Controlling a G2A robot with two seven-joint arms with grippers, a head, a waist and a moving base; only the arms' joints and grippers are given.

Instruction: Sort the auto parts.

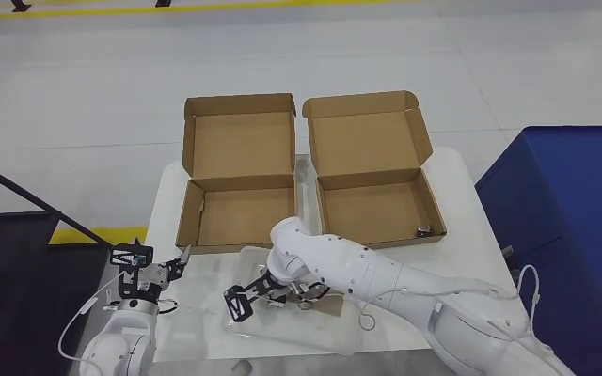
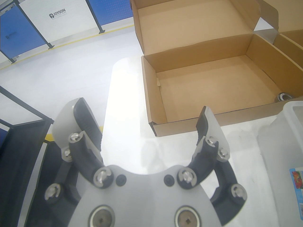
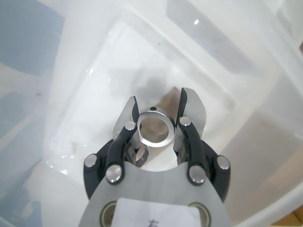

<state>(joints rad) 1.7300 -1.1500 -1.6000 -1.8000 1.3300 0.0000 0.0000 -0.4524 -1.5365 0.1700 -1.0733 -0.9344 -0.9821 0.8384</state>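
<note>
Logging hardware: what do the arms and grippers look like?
The left arm and right arm are glossy white shells with thin white cables alongside. The left gripper and right gripper have black curved fingers, ribbed pads, silver backs and a screwed silver plate; the right's bears a white label.

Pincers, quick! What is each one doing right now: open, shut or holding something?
Left pincer: open, holding nothing.
Right pincer: shut on a metal ring, inside the clear bin.
</note>
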